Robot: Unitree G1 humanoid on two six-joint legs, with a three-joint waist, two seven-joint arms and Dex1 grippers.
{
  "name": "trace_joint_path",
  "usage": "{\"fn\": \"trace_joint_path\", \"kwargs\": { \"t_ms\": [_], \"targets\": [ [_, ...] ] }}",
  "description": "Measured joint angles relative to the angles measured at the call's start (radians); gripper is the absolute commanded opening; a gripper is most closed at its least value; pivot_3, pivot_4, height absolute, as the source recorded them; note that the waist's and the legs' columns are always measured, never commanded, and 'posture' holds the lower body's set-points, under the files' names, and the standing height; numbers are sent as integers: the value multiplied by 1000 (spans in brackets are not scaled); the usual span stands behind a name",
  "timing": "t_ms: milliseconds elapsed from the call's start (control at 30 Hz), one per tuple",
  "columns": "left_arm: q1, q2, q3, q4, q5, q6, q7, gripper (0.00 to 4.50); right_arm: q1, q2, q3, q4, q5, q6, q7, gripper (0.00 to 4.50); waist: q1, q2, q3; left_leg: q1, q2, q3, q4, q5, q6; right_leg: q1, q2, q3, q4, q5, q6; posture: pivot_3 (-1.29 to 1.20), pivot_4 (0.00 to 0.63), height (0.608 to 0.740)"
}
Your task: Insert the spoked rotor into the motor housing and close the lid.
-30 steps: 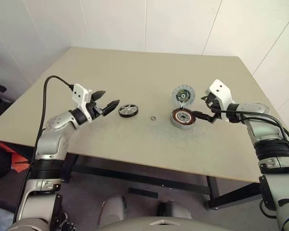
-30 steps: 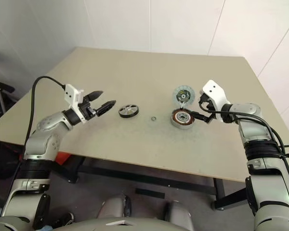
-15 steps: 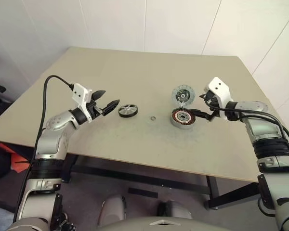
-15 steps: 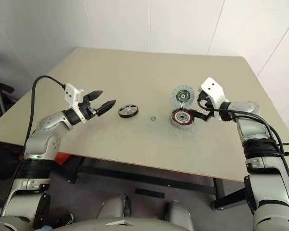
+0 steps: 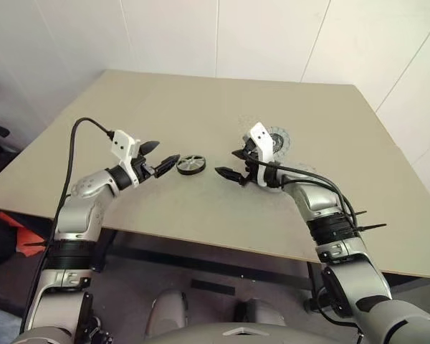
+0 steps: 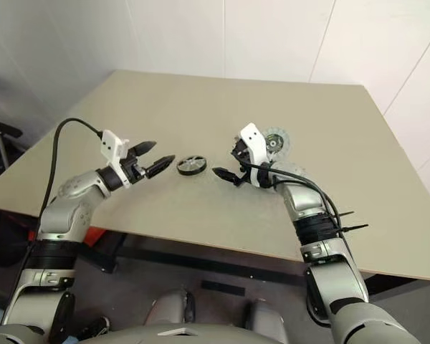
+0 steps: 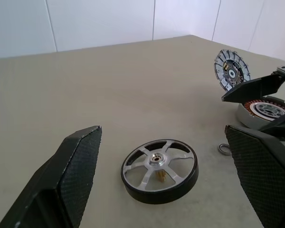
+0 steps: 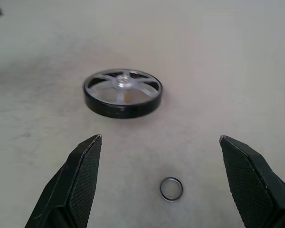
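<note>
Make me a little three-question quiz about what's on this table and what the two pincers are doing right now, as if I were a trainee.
1. True or false: the spoked rotor already sits inside the motor housing.
2. Which small thing lies on the table in front of the right pincer, nearer to it than the rotor?
A. a tiny metal ring
B. a screw
C. a coin
3. Fill in: both the left pincer and the right pincer are ____ and hold nothing.

Key
1. False: the rotor lies flat on the table between the two pincers, apart from the housing.
2. A.
3. Open.

The lid lies beyond the housing, not yet on it.
</note>
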Motion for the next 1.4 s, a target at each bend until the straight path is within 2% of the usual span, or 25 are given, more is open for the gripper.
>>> {"fn": "trace_joint_path", "kwargs": {
  "t_ms": [100,300,400,733,1400],
  "targets": [
    [1,0,-4,0,9,0,0,4419,-31,9,0,117,-28,-35,-41,4500,0,0,0,0,0,0,0,0,0,0,0,0,0,0,-1,0,0,740],
    [7,0,-7,-2,14,0,2,4419,-56,17,5,197,-64,-101,-67,4500,-3,0,0,2,0,0,0,0,0,2,0,0,0,1,-2,0,0,740],
    [14,3,-7,-3,15,0,6,4419,-40,8,17,169,-71,-100,-38,4500,-2,0,0,4,0,0,0,0,0,4,0,0,0,-1,3,0,0,740],
    [21,6,-6,-3,17,-1,14,4419,79,-27,98,-91,-81,-8,59,4500,-3,0,0,5,0,0,-1,0,0,4,0,0,0,-2,3,0,0,740],
    [21,5,-7,-3,27,-2,25,4419,67,53,108,-31,-122,56,-87,4500,-23,0,0,5,0,0,-1,0,0,4,0,1,0,-2,3,0,0,740]
  ]
}}
